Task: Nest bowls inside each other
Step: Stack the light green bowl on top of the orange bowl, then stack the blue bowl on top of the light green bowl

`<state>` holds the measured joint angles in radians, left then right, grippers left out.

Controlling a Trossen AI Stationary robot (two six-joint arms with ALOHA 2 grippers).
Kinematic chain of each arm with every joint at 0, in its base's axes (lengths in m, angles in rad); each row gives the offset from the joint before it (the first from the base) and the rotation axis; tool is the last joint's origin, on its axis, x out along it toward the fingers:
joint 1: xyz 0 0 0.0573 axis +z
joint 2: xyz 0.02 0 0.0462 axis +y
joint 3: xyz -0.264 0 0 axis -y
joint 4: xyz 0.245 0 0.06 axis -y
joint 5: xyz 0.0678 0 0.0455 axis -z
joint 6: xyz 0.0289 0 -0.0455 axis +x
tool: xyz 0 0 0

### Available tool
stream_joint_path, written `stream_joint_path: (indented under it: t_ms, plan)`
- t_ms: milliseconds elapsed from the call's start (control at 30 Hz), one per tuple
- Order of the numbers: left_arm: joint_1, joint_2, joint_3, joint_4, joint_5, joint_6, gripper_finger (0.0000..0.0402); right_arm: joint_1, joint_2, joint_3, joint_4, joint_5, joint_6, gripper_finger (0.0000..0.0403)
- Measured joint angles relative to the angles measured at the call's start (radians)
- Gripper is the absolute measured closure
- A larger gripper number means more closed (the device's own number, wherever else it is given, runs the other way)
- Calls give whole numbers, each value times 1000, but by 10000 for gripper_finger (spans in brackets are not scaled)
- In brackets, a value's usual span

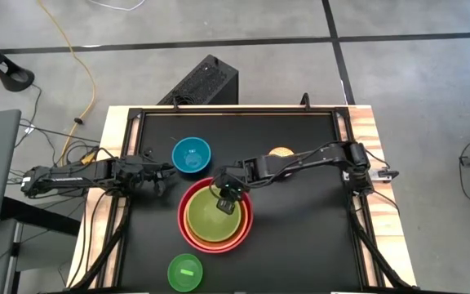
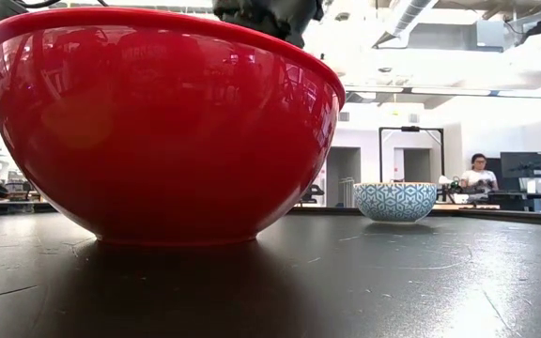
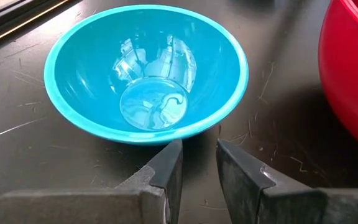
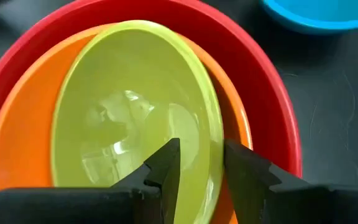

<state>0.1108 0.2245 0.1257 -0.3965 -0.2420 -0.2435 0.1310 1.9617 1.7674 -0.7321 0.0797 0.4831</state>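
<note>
A large red bowl [image 1: 183, 219] stands mid-table. An orange bowl [image 4: 23, 137] sits inside it, and a lime green bowl [image 1: 212, 219] sits inside the orange one. My right gripper [image 1: 228, 199] hangs open over the lime bowl's far rim [image 4: 211, 124], one finger on each side of it, and the rim still touches a finger. A blue bowl [image 1: 191, 153] stands to the far left of the stack. My left gripper [image 3: 199, 165] rests just short of it, fingers slightly apart and empty. A small bright green bowl [image 1: 185, 272] stands near the front edge. My right arm partly covers a tan-yellow bowl [image 1: 281, 153].
The black table top [image 1: 300, 237] has bare room on the right and in the near right corner. A raised frame [image 1: 235, 109] edges the mat at the back. In the low view the red bowl [image 2: 158, 122] fills the foreground, and people sit in the room beyond.
</note>
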Motion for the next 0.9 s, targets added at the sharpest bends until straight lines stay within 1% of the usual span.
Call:
stream_joint_path:
  t_ms: [100,267,467,567,667,833,900]
  plan:
    - [0,0,0,0,0,0,315,8,0,36,-24,4,-32,264]
    - [0,0,0,0,0,0,315,14,1,41,-18,130,-74,282]
    - [0,0,0,0,0,0,315,13,6,41,1,216,-103,320]
    - [0,0,0,0,0,0,315,2,6,41,53,229,-115,339]
    - [0,0,0,0,0,0,315,-25,6,41,137,234,-163,348]
    - [0,0,0,0,0,0,315,-106,21,42,293,239,-182,349]
    - [0,0,0,0,0,0,315,-142,35,41,320,238,-186,343]
